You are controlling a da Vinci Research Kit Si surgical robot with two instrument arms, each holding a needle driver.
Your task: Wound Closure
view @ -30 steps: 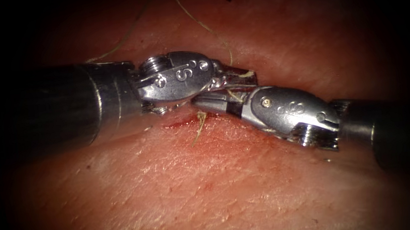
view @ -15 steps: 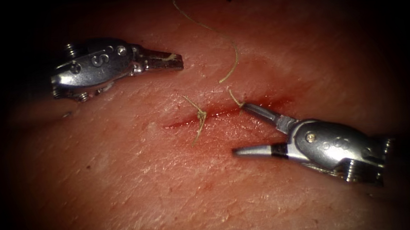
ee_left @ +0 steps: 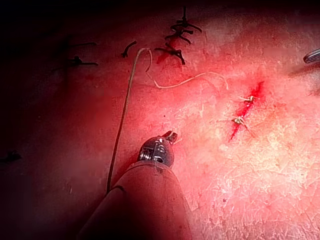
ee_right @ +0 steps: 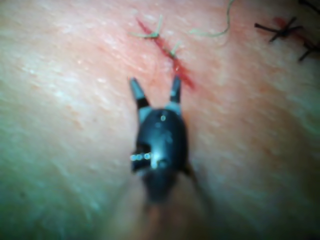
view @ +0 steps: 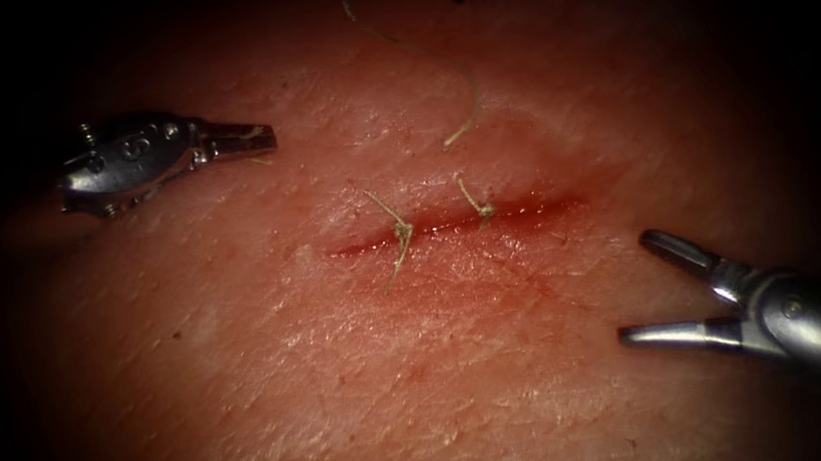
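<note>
left claw (view: 256,138): closed, holding short thread bit | right claw (view: 649,288): wide open, empty | thread (view: 466,130): limp, light; long piece lies loose | needle: unseen

Two needle-driver tools: left tool (view: 256,138), jaws together, holding a short bit of thread; right tool (view: 659,289), jaws spread, empty. One cut (view: 450,225) in tissue (view: 425,380), between both tools' tips, apart from each. Two tied stitches on cut: one (view: 399,232) nearer left tool, one (view: 481,211) nearer right tool. One loose thread piece (view: 464,105), beyond stitches, free of both tools. Several dark stitches (ee_left: 175,35), well apart from left tool; exact count unclear.
</note>
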